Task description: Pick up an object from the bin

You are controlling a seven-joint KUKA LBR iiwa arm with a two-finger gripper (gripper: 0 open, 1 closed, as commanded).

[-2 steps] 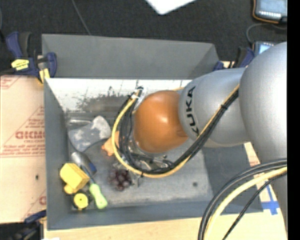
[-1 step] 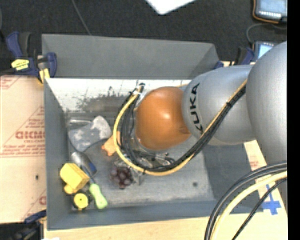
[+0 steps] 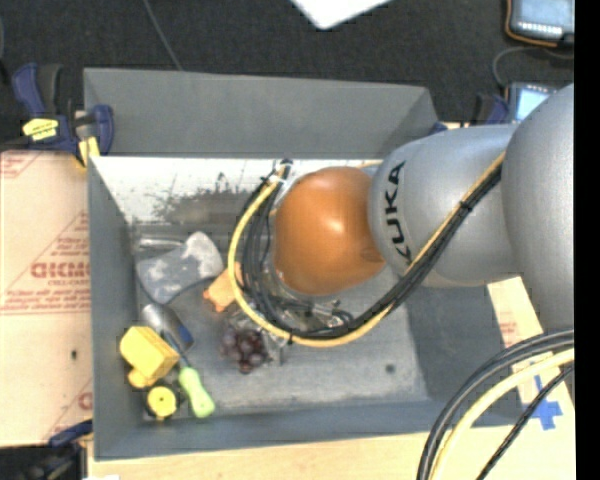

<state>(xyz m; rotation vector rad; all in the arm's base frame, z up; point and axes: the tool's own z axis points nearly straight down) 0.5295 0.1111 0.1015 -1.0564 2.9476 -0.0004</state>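
Observation:
The gripper (image 3: 292,320) reaches down into the middle of the bin, mostly hidden under the arm's orange cover. A dark purple bunch of toy grapes (image 3: 244,348) lies right against its lower left side. A small orange piece (image 3: 220,293) sits just left of it. Whether the gripper touches either cannot be told.
A crumpled grey-white bag (image 3: 179,266) lies at the left. Below it are a silver and blue thing (image 3: 166,324), a yellow block (image 3: 145,355), a yellow round piece (image 3: 161,401) and a green piece (image 3: 196,392) in the front left corner. The arm covers the bin's right half.

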